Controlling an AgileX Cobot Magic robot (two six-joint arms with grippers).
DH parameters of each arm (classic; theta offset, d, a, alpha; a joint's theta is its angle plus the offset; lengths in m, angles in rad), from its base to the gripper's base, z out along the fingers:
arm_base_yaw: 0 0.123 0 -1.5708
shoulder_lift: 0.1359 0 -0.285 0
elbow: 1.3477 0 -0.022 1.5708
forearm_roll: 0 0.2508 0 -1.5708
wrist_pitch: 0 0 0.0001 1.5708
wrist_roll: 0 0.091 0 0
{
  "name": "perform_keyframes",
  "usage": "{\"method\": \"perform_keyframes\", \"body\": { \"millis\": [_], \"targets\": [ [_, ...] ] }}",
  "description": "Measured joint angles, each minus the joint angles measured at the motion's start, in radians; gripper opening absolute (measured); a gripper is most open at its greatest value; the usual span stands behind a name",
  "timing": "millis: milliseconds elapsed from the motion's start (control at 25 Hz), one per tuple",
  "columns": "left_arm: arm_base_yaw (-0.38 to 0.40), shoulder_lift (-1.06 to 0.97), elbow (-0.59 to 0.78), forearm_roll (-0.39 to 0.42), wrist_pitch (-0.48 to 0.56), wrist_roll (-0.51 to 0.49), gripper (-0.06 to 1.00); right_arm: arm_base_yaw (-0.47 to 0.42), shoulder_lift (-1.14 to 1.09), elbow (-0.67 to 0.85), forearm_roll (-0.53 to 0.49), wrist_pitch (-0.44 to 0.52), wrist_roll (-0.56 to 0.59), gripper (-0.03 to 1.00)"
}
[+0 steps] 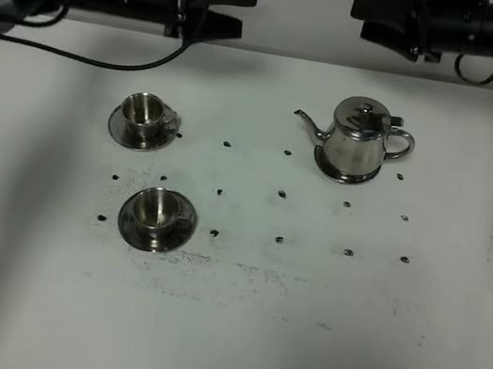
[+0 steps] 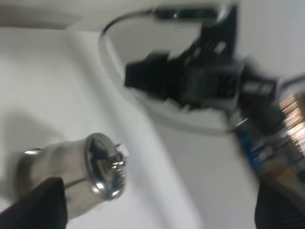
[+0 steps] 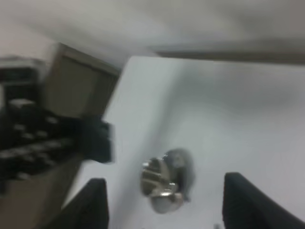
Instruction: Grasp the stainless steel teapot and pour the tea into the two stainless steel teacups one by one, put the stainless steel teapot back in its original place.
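The stainless steel teapot stands upright on its round saucer, the original place, at the back right, spout pointing left; it also shows blurred in the left wrist view. Two stainless steel teacups sit on saucers at the left, one farther back and one nearer. The tea is hidden. My left gripper hangs open, high above the back left, holding nothing. My right gripper is open too, above and behind the teapot. The right wrist view shows one blurred teacup between its fingers.
The white table carries a grid of small dark dots and scuff marks. A black cable droops from the left arm over the back edge. In the left wrist view the other arm fills the far side.
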Motion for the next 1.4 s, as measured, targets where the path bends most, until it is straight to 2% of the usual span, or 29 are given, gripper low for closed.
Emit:
{"method": "perform_keyframes", "body": {
  "millis": [80, 200, 280, 360, 520, 600, 680, 880, 1000, 1120, 1240, 1400],
  "targets": [
    [0.000, -0.014, -0.082, 0.131, 0.000, -0.043, 0.77, 0.000, -0.002, -0.062, -0.100, 0.000, 0.038, 0.51],
    [-0.006, -0.029, -0.152, 0.378, 0.000, -0.135, 0.77, 0.000, -0.028, -0.077, -0.272, 0.001, 0.075, 0.51],
    [-0.025, -0.059, -0.130, 0.554, 0.000, -0.170, 0.77, 0.000, -0.060, -0.059, -0.391, 0.002, 0.111, 0.51],
    [-0.049, -0.112, -0.070, 0.691, -0.003, -0.195, 0.77, 0.000, -0.107, -0.018, -0.499, 0.002, 0.148, 0.51],
    [-0.072, -0.260, 0.065, 0.793, -0.005, -0.208, 0.76, 0.000, -0.235, 0.122, -0.662, 0.002, 0.183, 0.51],
    [-0.072, -0.340, 0.149, 0.828, -0.015, -0.206, 0.74, 0.000, -0.312, 0.211, -0.709, 0.005, 0.182, 0.50],
    [-0.071, -0.489, 0.306, 0.882, -0.081, -0.193, 0.70, 0.000, -0.449, 0.321, -0.734, 0.005, 0.172, 0.48],
    [-0.062, -0.739, 0.587, 0.912, -0.215, -0.173, 0.63, 0.000, -0.683, 0.538, -0.751, -0.003, 0.154, 0.47],
    [-0.040, -0.922, 0.794, 0.921, -0.343, -0.167, 0.62, 0.000, -0.804, 0.702, -0.758, -0.093, 0.121, 0.47],
    [-0.030, -1.115, 1.004, 0.967, -0.475, -0.176, 0.62, 0.000, -0.914, 0.846, -0.774, -0.208, 0.094, 0.47],
    [-0.030, -1.321, 1.165, 1.059, -0.564, -0.239, 0.62, 0.000, -1.009, 0.953, -0.784, -0.303, 0.085, 0.47],
    [-0.030, -1.583, 1.337, 1.272, -0.569, -0.458, 0.62, 0.000, -1.075, 1.044, -0.799, -0.368, 0.083, 0.47]
  ]
}}
